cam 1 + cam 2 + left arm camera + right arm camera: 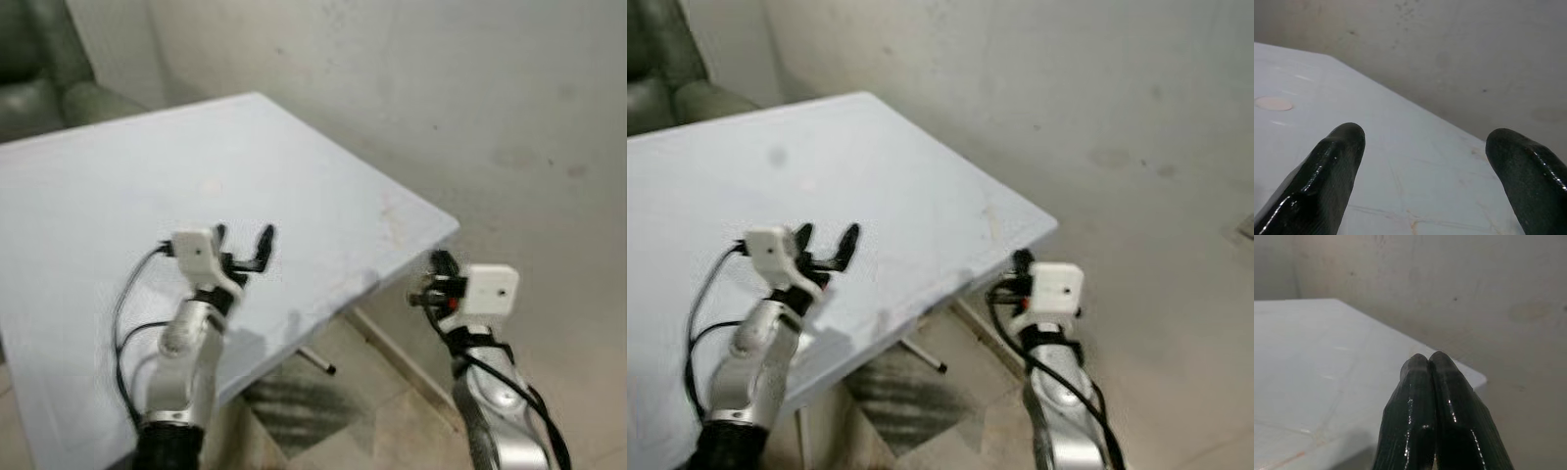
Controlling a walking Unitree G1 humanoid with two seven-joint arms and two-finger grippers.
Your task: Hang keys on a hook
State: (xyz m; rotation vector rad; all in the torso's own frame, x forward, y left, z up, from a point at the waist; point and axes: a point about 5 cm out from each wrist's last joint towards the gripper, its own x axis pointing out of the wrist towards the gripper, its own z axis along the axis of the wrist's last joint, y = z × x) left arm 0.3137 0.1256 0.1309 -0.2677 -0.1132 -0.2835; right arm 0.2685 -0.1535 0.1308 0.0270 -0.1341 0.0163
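The left pincer (245, 245) is hovering over the near part of the counter (108, 186), its two black fingers (1327, 181) spread wide apart and gripping nothing; in the left wrist view the pale counter surface is showing through the gap between them. Its white wrist housing is sitting just behind the fingers, and black cables are looping down along the silver left arm.

The right pincer (438, 277) is hanging off the counter's right corner, out over the floor (392, 411), with its fingers (1410, 411) pressed tightly together along their whole length and nothing caught between them. Its white camera block is facing forward, and black cables are running down the silver right arm.

The counter is a pale, bluish-white slab, lightly scuffed, with faint brownish marks near its right corner and a small round pinkish spot (1273, 103) further in on the surface. A thin metal leg (315, 360) is angling out from beneath its near edge toward the tiled floor, where a dark patterned patch (294, 401) is lying in the counter's shadow.

Behind the counter, a stained, off-white wall (441, 98) is rising, meeting the floor along a pale skirting strip. A dark green upholstered seat (49, 69) is standing beyond the counter's far left corner.

Keys and a hook cannot be made out anywhere in these views, so their look and place cannot be told.
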